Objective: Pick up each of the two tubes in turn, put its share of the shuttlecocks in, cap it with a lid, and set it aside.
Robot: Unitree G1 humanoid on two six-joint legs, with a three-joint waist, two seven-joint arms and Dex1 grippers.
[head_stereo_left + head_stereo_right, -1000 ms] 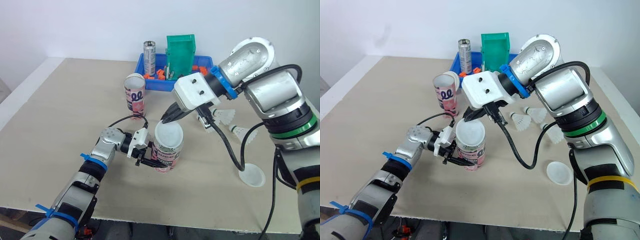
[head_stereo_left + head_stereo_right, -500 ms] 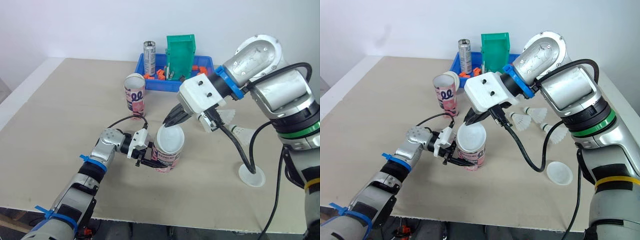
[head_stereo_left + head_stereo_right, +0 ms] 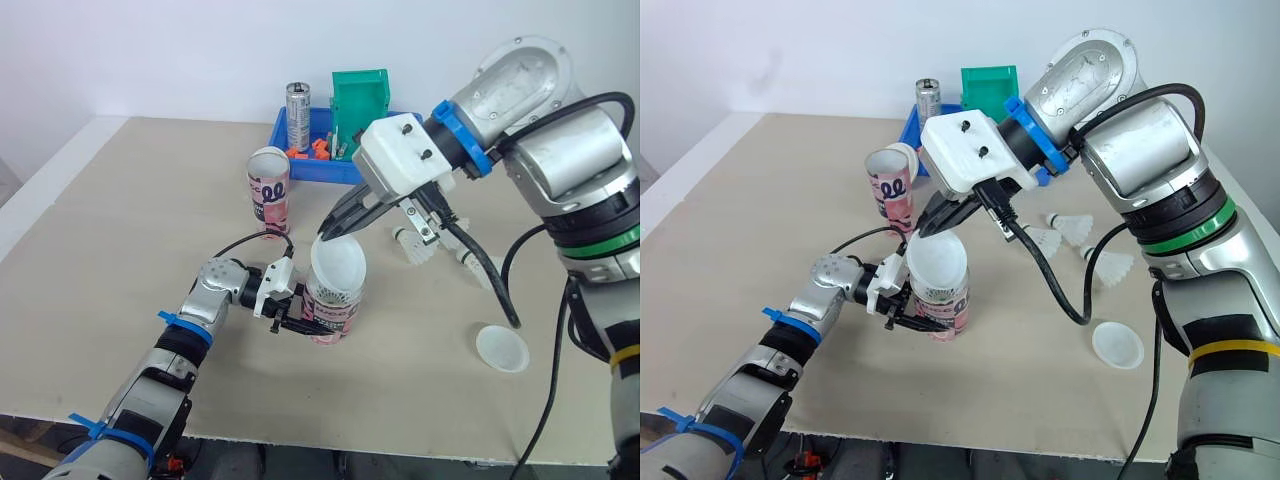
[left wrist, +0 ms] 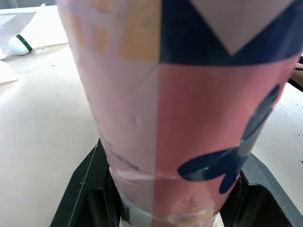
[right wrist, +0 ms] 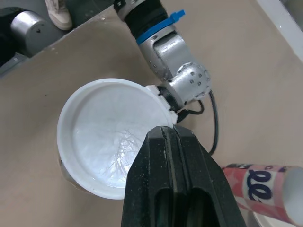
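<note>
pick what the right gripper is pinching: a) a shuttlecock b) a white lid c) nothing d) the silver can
b: the right gripper is shut on the rim of the white lid, held tilted over the tube in the left gripper.

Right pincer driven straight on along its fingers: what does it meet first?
Likely the open top of the pink tube, right under the tilted white lid that the right pincer pinches; the left pincer holds that tube.
</note>
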